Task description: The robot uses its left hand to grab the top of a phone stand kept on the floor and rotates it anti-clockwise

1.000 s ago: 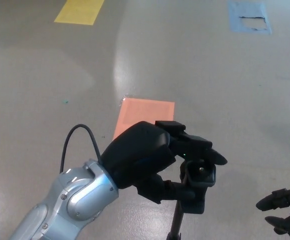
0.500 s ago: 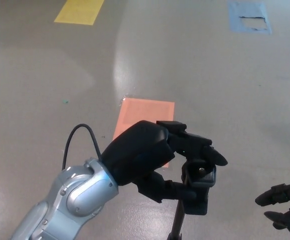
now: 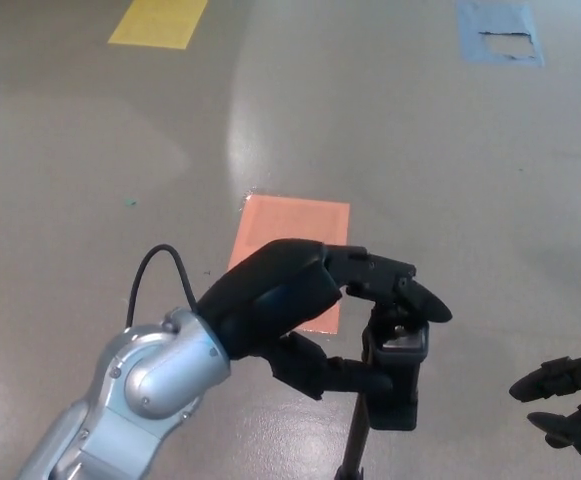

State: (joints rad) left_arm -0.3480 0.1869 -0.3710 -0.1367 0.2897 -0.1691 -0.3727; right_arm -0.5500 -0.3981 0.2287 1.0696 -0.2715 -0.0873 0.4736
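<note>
The robot's black left hand (image 3: 290, 305) has its fingers and thumb closed around the top of the black phone stand (image 3: 395, 375) standing on the grey floor (image 3: 390, 130), so the grab looks done and the anti-clockwise turn seems under way or pending.

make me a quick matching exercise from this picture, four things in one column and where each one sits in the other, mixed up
Things:
1. left hand
2. right hand
3. yellow floor patch
4. blue floor patch

Places:
A. top right of the picture
B. closed on the top of the phone stand
C. bottom right corner, holding nothing
D. top left of the picture

Pairs: 1-B, 2-C, 3-D, 4-A
</note>
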